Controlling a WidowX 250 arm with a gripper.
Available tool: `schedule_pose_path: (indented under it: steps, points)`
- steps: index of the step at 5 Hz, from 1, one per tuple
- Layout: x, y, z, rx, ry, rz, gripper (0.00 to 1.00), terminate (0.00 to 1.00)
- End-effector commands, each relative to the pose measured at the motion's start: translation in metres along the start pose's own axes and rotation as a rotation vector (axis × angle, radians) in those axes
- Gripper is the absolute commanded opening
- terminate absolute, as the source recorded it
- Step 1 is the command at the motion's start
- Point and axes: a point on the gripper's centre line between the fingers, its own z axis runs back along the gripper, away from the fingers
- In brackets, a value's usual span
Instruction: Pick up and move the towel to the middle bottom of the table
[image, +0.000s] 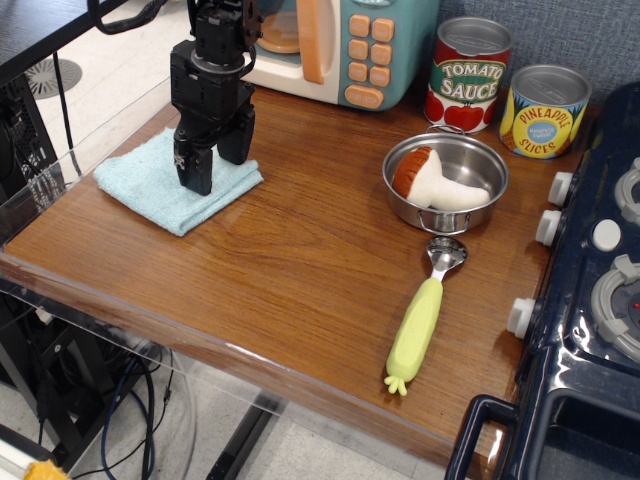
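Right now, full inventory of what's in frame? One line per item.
towel: 1, light aqua-blue, folded, far left of table
table: 1, brown wood grain, clear rim at left and front
toy microwave: 1, teal and cream, back edge
tomato sauce can: 1, red label, back right
pineapple slices can: 1, yellow and blue label, right of the sauce can
steel bowl: 1, silver, centre right, holds a toy mushroom
scoop: 1, green handle, metal head, in front of the bowl
toy stove: 1, dark blue, right edge
gripper: 1, black, fingers down at the towel
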Motion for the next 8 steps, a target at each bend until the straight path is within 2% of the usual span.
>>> schedule_pose_path:
  steps: [1, 4, 5, 6, 8]
  points:
    - [-0.048, 0.022, 0.024, -0.076, 0.031, -0.011, 1.00, 0.00]
    - [-0.097, 0.066, 0.055, -0.182, 0.031, -0.164, 1.00, 0.00]
    - [-0.114, 0.089, 0.064, -0.173, 0.055, -0.225, 1.00, 0.00]
    - [-0.119, 0.097, 0.065, -0.196, 0.043, -0.276, 1.00, 0.00]
    - [-0.112, 0.090, 0.077, -0.246, -0.005, -0.316, 1.00, 0.00]
